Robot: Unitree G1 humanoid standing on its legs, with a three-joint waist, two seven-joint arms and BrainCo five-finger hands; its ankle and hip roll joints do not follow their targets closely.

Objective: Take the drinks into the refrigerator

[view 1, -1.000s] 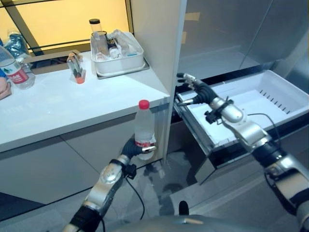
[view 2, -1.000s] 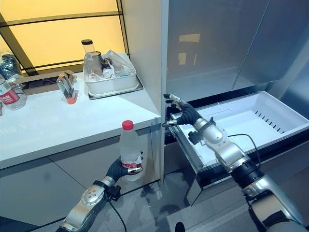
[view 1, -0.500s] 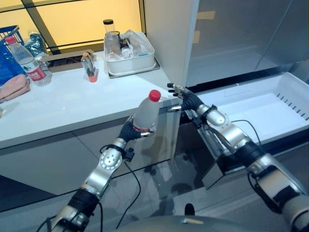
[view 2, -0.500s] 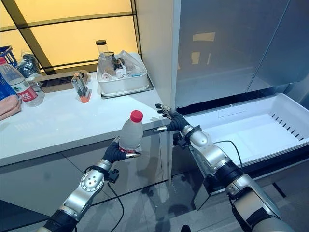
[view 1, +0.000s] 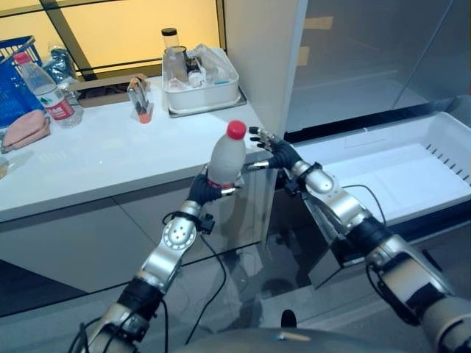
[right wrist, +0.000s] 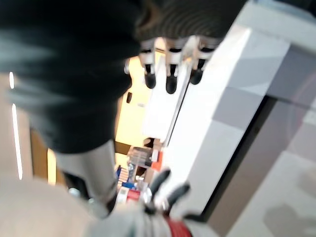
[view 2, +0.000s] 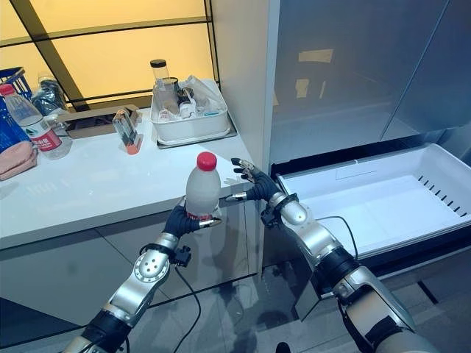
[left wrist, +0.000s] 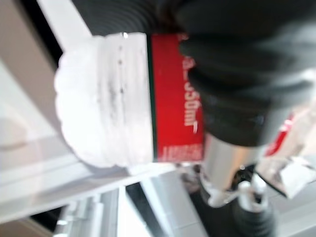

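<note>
My left hand (view 1: 200, 193) is shut on a clear water bottle (view 1: 224, 156) with a red cap and red label, held upright in front of the counter's edge; the bottle (left wrist: 118, 98) shows close up in the left wrist view. My right hand (view 1: 276, 154) is open just to the bottle's right, fingers spread toward it, not touching. The refrigerator's white drawer (view 1: 412, 173) stands pulled out at the right, with nothing in it. A second bottle (view 1: 45, 92) with a red label stands far left on the counter.
The white counter (view 1: 103, 165) carries a white bin (view 1: 202, 92) of bottles and jars, a small glass with an orange base (view 1: 140, 103), a pink cloth (view 1: 26, 131) and a blue basket (view 1: 11, 99). Grey refrigerator doors (view 1: 368, 51) rise behind the drawer.
My left hand has raised the bottle from below the counter's edge to above it. My right hand has come from the drawer's corner toward the bottle. The camera has shifted too.
</note>
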